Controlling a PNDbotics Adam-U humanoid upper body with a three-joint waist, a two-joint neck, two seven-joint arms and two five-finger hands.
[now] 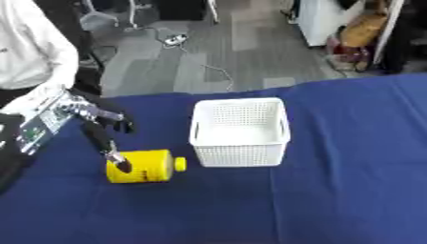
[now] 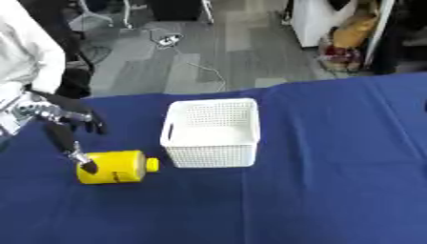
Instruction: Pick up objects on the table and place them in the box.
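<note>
Evidently the left hand (image 1: 98, 125) is reaching down with fingers spread open, one fingertip touching the yellow bottle (image 1: 143, 166) lying on its side just left of the empty white basket (image 1: 239, 131), lining up a grasp.

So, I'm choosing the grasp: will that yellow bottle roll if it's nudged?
Probably: the yellow bottle lies on its side on the blue tablecloth, so its round body may roll. It looks rigid. The left robot hand has a fingertip over it.

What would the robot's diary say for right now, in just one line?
left hand: fingers touching yellow bottle, not gripping | bottle: lying beside white basket | basket: looks empty | right hand: unseen
</note>
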